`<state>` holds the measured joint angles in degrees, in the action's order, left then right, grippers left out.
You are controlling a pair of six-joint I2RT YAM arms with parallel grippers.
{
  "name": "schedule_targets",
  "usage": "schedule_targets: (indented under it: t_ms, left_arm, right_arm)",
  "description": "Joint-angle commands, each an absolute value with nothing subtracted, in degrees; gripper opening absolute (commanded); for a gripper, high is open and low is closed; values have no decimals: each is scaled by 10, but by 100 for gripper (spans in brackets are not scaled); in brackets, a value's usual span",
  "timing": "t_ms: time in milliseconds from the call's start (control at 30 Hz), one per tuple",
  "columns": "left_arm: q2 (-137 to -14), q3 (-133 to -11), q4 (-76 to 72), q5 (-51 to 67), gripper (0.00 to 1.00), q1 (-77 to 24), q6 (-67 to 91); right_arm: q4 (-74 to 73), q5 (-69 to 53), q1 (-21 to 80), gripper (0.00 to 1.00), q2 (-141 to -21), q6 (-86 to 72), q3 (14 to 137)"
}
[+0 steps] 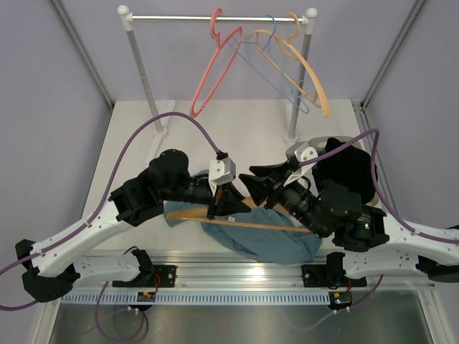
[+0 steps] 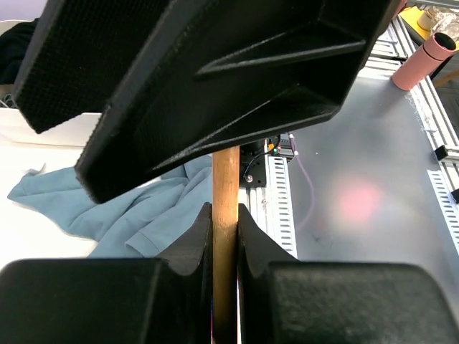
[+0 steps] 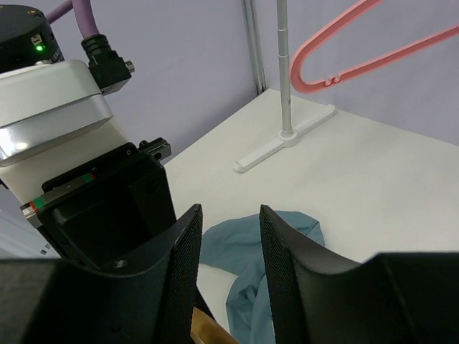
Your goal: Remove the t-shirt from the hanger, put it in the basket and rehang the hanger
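The teal-blue t-shirt (image 1: 276, 244) lies crumpled on the white table near the front edge, beneath the orange-tan wooden hanger (image 1: 237, 223). My left gripper (image 1: 212, 210) is shut on the hanger; in the left wrist view the wooden bar (image 2: 225, 179) runs up between the closed jaws of the left gripper (image 2: 225, 211), with t-shirt cloth (image 2: 129, 208) to the left. My right gripper (image 1: 257, 183) hovers just right of it, open. In the right wrist view the right gripper (image 3: 229, 215) frames the t-shirt (image 3: 265, 265) below, with a hanger end (image 3: 208, 330) at the bottom.
A rack (image 1: 215, 17) at the back carries a pink hanger (image 1: 215, 68), a blue wire one (image 1: 276, 75) and a pale tan one (image 1: 312, 75). A black cloth bundle (image 1: 348, 168) lies at the right. The rack's foot (image 3: 283, 143) stands beyond the shirt.
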<state>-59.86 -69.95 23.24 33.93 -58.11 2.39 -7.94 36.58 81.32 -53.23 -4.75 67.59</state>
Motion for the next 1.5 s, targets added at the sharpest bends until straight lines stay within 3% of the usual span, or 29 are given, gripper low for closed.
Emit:
schedule_targets:
  t_ms: [0, 67, 100, 200, 367, 733, 1100, 1467]
  left_arm:
    - [-602, -701, 195, 345, 0, -584, 52]
    - [-599, -700, 183, 341, 0, -584, 63]
    - [-595, -700, 175, 333, 0, -584, 68]
    - [-592, -700, 167, 306, 0, -584, 69]
    - [-592, -695, 147, 293, 0, -584, 78]
    - [-577, -685, 139, 248, 0, -584, 83]
    - [-560, -685, 98, 280, 0, -584, 126]
    - [-541, -675, 113, 264, 0, -584, 120]
  right_arm:
    - [-18, 379, 815, 1, -517, -51, 672]
    - [-17, 380, 815, 17, -514, -50, 665]
    - [-17, 381, 815, 38, -513, -50, 660]
    - [-17, 384, 814, 70, -513, -55, 653]
    - [-15, 390, 814, 98, -516, -66, 644]
    - [-65, 417, 814, 99, -483, -67, 641]
    - [-299, 289, 814, 99, -484, -98, 786]
    - [-366, 187, 814, 99, -447, -88, 814]
